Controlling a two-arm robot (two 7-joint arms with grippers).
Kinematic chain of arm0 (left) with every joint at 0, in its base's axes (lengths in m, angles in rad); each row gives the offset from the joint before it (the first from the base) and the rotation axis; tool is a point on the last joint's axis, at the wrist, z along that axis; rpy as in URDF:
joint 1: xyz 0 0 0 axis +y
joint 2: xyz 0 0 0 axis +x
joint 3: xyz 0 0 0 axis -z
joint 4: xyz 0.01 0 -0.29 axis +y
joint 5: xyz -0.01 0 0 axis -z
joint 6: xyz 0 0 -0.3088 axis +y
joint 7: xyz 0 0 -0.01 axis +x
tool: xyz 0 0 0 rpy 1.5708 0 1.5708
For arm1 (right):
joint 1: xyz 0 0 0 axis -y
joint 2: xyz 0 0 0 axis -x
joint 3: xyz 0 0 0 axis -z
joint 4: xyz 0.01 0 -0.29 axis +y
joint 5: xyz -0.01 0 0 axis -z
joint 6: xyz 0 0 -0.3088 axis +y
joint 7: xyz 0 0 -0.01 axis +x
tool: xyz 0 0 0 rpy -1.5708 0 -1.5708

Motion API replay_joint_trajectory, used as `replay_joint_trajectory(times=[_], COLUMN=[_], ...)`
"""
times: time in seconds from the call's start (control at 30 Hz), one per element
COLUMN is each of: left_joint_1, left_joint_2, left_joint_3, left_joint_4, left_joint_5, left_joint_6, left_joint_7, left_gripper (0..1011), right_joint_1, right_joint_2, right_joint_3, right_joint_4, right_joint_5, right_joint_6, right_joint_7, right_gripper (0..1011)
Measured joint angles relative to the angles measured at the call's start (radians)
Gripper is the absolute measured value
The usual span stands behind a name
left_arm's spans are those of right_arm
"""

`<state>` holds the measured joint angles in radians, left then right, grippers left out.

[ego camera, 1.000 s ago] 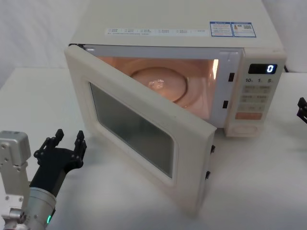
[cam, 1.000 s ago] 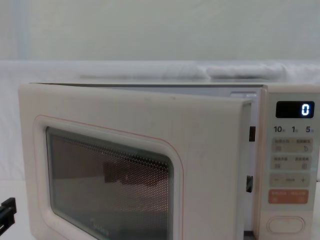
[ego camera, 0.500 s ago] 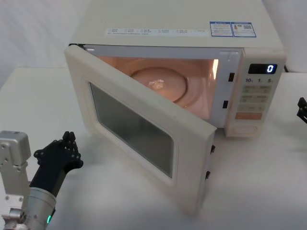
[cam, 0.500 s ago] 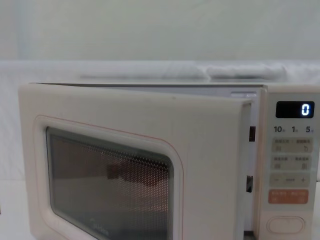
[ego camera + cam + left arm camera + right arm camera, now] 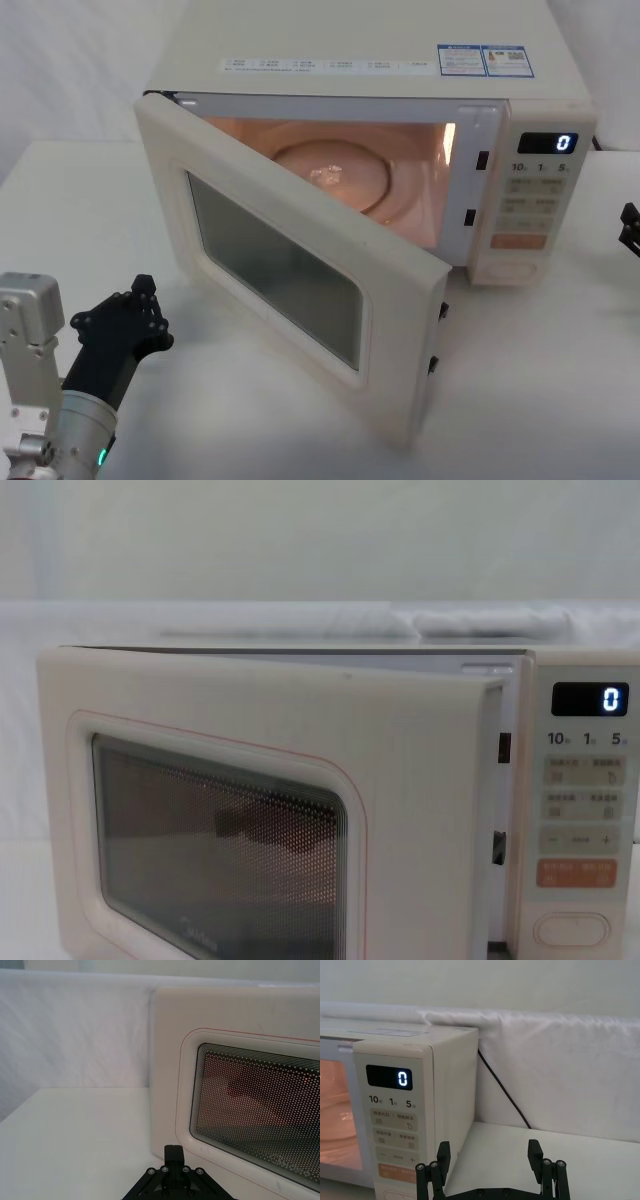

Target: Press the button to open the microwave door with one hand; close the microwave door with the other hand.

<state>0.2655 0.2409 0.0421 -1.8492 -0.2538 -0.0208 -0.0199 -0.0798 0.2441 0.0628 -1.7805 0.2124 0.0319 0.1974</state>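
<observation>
A: Head view first. What's on the table?

B: The microwave, with its door swung partway open toward five o'clock, hinged on the left. The cavity glows orange, and a round glass turntable lies on its floor; nothing else sits inside.

A: And the button?

B: At the bottom of the control panel, at four o'clock from the cavity, under the orange key. The display reads 0.

A: Grippers?

B: The left gripper is at eight o'clock, near the door's outer face but apart from it, jaws pressed together. The right gripper peeks in at three o'clock, well clear of the panel.

A: Left wrist view?

B: The closed fingertips point at the door's lower corner, just beside the mesh window, not touching.

A: Right wrist view?

B: The jaws are spread, fingers standing apart, with nothing between them. The panel is ahead, and only the top rim of the button shows at the frame's edge. A black cord runs down behind the oven.

A: Chest view?

B: The door covers most of the front, its free edge at three o'clock leaving a gap before the panel. The button is at five o'clock, untouched.
</observation>
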Motion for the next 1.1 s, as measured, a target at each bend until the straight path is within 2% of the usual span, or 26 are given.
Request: replay_joint_trajectory(times=[0.23,0.53,0.7,0.83,1.1], left_joint_1=[0.003,0.033,0.063,0.089,0.117], left_joint_2=[0.003,0.025,0.055,0.094,0.180], left_joint_3=[-0.006,-0.048,-0.077,-0.091,-0.083], left_joint_4=[0.000,-0.023,-0.057,-0.088,-0.135], left_joint_5=[-0.001,-0.031,-0.054,-0.073,-0.110], left_joint_6=[-0.011,-0.035,-0.039,-0.048,-0.067], left_joint_7=[-0.041,-0.132,-0.188,-0.242,-0.348], left_gripper=[0,0,0,0,0], right_joint_1=[0.000,0.000,0.000,0.000,0.000], right_joint_2=[0.000,0.000,0.000,0.000,0.000], right_joint_3=[0.000,0.000,0.000,0.000,0.000], right_joint_4=[0.000,0.000,0.000,0.000,0.000], right_joint_5=[0.000,0.000,0.000,0.000,0.000], right_joint_6=[0.000,0.000,0.000,0.000,0.000], right_joint_7=[0.000,0.000,0.000,0.000,0.000], right_gripper=[1002,1002,1002,1002,1002])
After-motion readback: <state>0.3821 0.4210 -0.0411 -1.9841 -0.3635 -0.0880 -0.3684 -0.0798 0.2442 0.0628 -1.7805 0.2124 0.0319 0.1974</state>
